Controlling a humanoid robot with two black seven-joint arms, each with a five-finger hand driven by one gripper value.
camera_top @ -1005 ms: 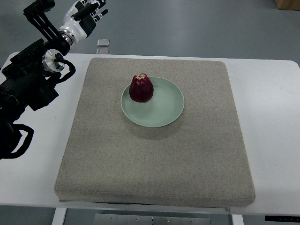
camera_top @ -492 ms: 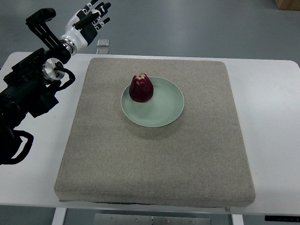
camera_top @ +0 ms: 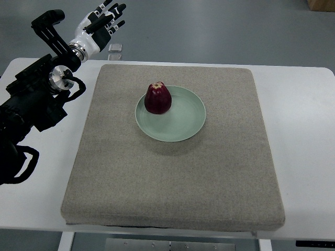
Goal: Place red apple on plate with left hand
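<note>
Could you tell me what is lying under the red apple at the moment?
The red apple stands on the left part of the green plate, which rests on the grey mat. The plate surface directly beneath the apple is covered.

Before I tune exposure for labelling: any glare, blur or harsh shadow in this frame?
Top view: sharp and evenly lit; the red apple shows faint sheen, the plate no blown glare; a soft shadow falls below the plate on the mat; the left hand looks unblurred.

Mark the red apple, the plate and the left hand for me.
red apple (camera_top: pixel 158 99), top view, middle of its skin.
plate (camera_top: pixel 186 120), top view, bare inner surface.
left hand (camera_top: pixel 102 23), top view, middle of the hand.
</note>
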